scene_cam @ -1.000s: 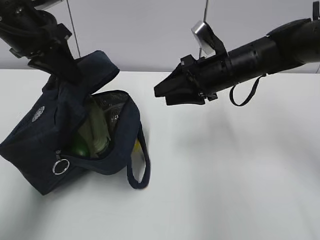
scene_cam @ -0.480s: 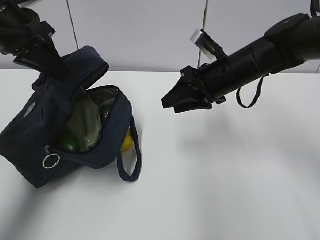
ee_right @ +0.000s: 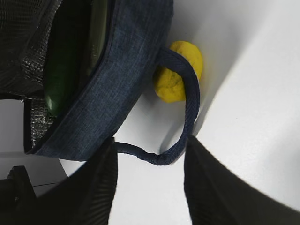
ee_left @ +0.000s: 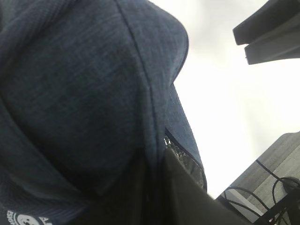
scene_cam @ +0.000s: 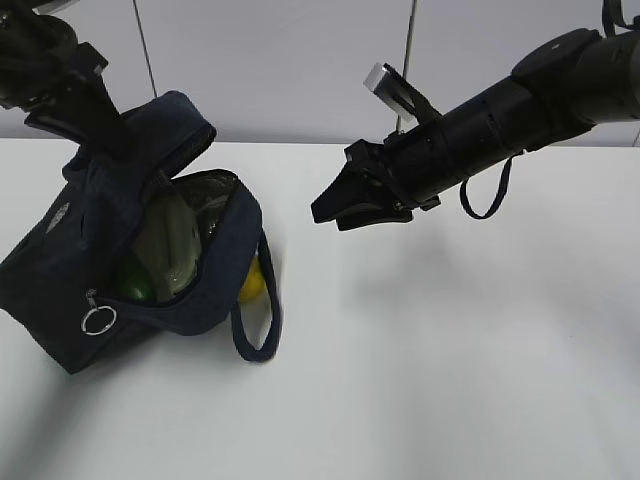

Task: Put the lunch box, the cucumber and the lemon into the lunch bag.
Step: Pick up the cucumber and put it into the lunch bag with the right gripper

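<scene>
The lemon (scene_cam: 253,281) is seen outside the lunch bag (scene_cam: 70,310), on the table (scene_cam: 450,380) against the bag's right wall, behind a loop handle (scene_cam: 257,325). It could be pushed further under the tilted bag, or the handle snagged, if the right gripper (scene_cam: 340,212), jaws spread and empty, descends carelessly. The bag is held tipped near the table's left edge, its flap pinched by the left gripper (scene_cam: 100,120); a slip there could shut the mouth. Inside, the lunch box (scene_cam: 170,245) and cucumber (scene_cam: 133,283) are visible.
</scene>
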You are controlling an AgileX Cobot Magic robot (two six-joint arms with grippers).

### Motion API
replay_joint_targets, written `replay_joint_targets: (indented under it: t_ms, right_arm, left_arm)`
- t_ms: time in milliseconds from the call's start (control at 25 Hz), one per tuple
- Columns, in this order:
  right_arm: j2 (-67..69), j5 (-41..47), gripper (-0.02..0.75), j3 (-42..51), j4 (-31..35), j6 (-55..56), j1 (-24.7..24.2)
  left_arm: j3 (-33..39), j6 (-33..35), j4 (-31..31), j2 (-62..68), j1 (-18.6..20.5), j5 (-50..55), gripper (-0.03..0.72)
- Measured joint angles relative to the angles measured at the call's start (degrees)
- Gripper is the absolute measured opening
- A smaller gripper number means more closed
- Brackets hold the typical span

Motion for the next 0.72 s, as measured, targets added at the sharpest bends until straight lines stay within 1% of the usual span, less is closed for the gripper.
replay_joint_targets:
  t_ms: [200,360,400,600,720]
  right_arm:
    - [0.0,0.0,0.349,0.0,0.0,0.0,0.0]
    - [0.0,0.0,0.348,0.0,0.0,0.0,0.0]
    - [0.0,0.0,0.348,0.0,0.0,0.0,0.0]
    - [0.0,0.2,0.348,0.0,-0.1,0.0,0.5]
    - [0.0,0.2,0.348,0.0,1.6,-0.1,1.4]
  left_arm:
    - [0.0,0.1,0.1,0.0,0.0,-1.3,0.122]
    - [0.0,0.1,1.3,0.0,0.0,-1.9,0.228]
    - [0.0,0.1,1.7,0.0,0.0,-2.0,0.244]
    - [0.0,-0.1,3.1,0.0,0.1,-2.2,0.267]
    - [0.0,-0.1,3.4,0.0,0.1,-2.2,0.269]
